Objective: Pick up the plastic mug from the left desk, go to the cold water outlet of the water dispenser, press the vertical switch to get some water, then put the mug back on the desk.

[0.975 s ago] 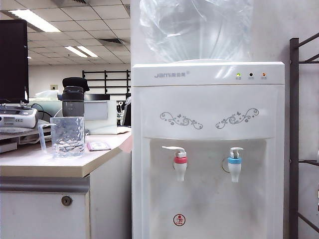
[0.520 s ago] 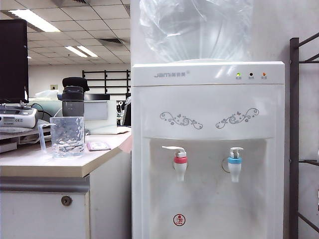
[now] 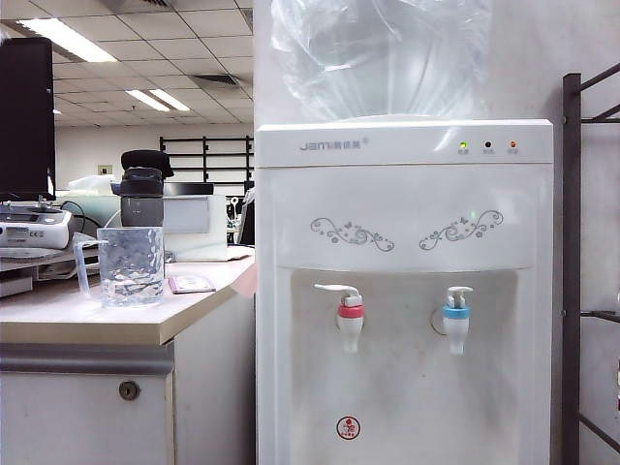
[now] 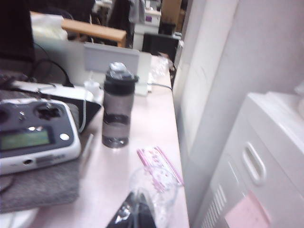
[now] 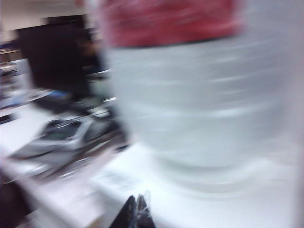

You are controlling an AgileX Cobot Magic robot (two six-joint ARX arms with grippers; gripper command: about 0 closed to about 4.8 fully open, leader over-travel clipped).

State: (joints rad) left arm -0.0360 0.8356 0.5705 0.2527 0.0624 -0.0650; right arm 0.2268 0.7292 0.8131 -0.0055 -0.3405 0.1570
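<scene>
While the mug (image 3: 131, 265) stands upright on the desk (image 3: 77, 325), near its front edge and untouched, no arm shows in the exterior view. It is clear, with dimpled walls and a thin handle on its left side. Just behind it rises a black-lidded bottle (image 3: 142, 195), and a small pink card (image 3: 191, 283) lies on the desk to its right. A grey controller (image 3: 34, 229) sits farther left, below a dark monitor (image 3: 26, 116).

Right of the desk stands the dispenser (image 3: 404, 291), a big clear bottle (image 3: 380, 58) on top. In its recess the red tap (image 3: 350, 316) is on the left and the blue tap (image 3: 455, 318) on the right, its short upright switch (image 3: 458, 294) on top.

The left gripper (image 4: 137, 213) hangs over the desk with its dark fingertips pressed together, holding nothing; the mug's rim (image 4: 154, 183) lies just beyond them, with the pink card past it.

The right wrist view is badly blurred: the right gripper (image 5: 136, 213) shows as two dark tips that seem closed together, above what is probably the dispenser's white top, near the big bottle
</scene>
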